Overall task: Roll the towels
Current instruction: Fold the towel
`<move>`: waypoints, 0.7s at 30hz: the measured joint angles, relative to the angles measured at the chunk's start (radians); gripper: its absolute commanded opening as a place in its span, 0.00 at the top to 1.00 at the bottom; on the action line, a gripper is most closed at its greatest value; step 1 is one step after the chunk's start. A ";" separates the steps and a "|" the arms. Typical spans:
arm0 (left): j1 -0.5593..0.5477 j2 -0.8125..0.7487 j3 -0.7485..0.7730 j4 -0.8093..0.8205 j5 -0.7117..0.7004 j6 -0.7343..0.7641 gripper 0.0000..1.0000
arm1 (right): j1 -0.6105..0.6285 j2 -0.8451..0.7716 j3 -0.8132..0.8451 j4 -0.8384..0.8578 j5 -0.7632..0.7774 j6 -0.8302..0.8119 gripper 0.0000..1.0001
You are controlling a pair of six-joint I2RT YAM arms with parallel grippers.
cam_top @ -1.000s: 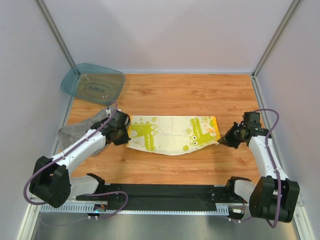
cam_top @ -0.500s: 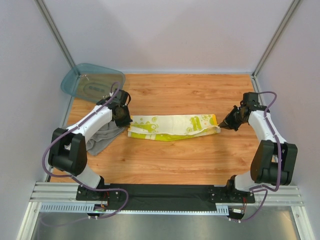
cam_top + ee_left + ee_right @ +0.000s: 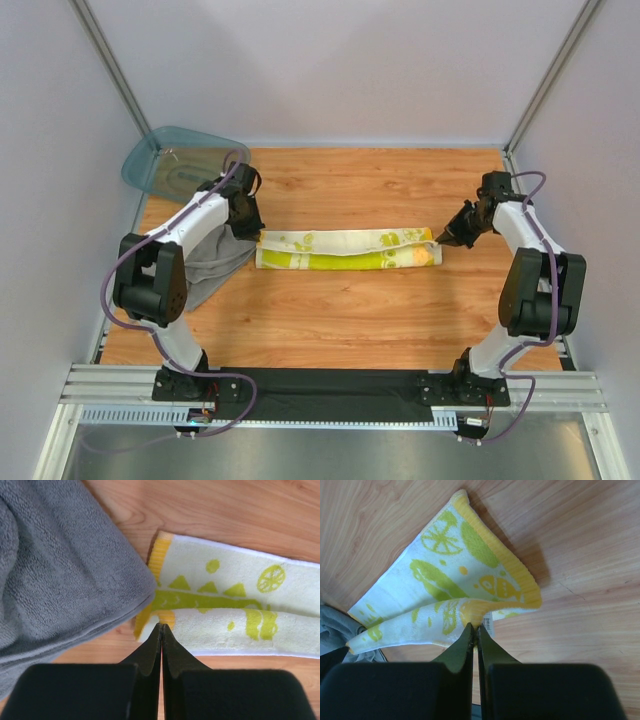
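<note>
The yellow-and-white towel (image 3: 345,250) lies across the middle of the wooden table, folded into a long narrow strip. My left gripper (image 3: 256,236) is at its left end, jaws shut on the yellow corner (image 3: 161,626). At the right end my right gripper (image 3: 440,240) is shut on a bunched yellow corner (image 3: 474,627) beside a small white label, lifting that end slightly. The grey towel (image 3: 205,262) lies crumpled at the left, its edge overlapping the patterned towel's end (image 3: 60,570). A bit of the grey towel (image 3: 332,622) also shows in the right wrist view.
A translucent teal tub (image 3: 175,165) sits at the back left corner, just behind the left arm. Bare wooden tabletop (image 3: 380,180) extends behind and in front of the strip. Enclosure walls and metal posts close in both sides; a black rail (image 3: 330,385) runs along the front.
Both grippers moved away from the bases, carrying the towel's near edge over the far part. The spread cloth is now a narrow folded strip, and both arms reach further back.
</note>
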State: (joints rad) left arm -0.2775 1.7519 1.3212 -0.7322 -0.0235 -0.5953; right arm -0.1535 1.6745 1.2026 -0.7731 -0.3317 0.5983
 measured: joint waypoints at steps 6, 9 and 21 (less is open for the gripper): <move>0.009 0.071 0.083 -0.017 0.001 0.015 1.00 | 0.000 0.072 0.050 0.001 0.000 0.004 1.00; 0.013 0.108 0.106 -0.023 0.001 0.019 1.00 | 0.000 0.109 0.074 0.003 -0.001 0.005 0.98; 0.070 0.282 0.223 -0.080 0.027 0.034 0.39 | 0.000 0.299 0.251 -0.015 -0.018 0.020 0.53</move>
State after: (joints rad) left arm -0.2073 2.0342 1.5444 -0.8127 0.0032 -0.5613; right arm -0.1535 1.9739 1.4536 -0.7879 -0.3492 0.6186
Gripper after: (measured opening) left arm 0.293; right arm 0.411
